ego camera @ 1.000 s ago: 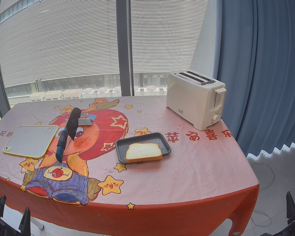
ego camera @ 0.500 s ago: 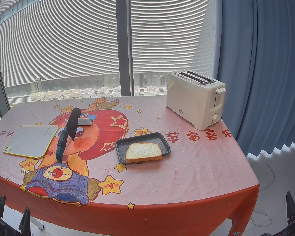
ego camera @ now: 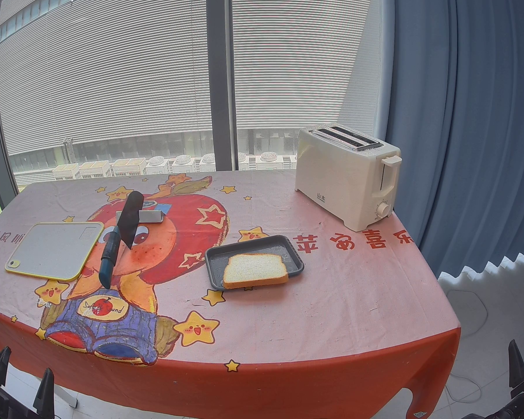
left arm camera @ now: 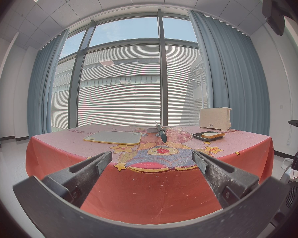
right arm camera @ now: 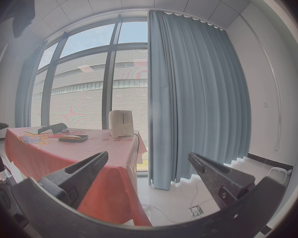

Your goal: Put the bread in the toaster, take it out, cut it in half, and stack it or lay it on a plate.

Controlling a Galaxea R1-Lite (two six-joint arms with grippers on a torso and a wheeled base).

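The right gripper [right arm camera: 147, 154] sits in the foreground, fingers spread. Mid-frame, the toaster [right arm camera: 121, 123] stands on the table [right arm camera: 106, 146] near the tray [right arm camera: 84, 138] holding bread [right arm camera: 70, 137].

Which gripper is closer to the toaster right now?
Right. The right gripper hangs open off the near right corner of the table, the side where the toaster stands. The left gripper hangs open below the near left edge, diagonally across from it.

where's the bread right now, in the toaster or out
Out: the bread lies flat in the dark tray, apart from the toaster, whose slots look empty.
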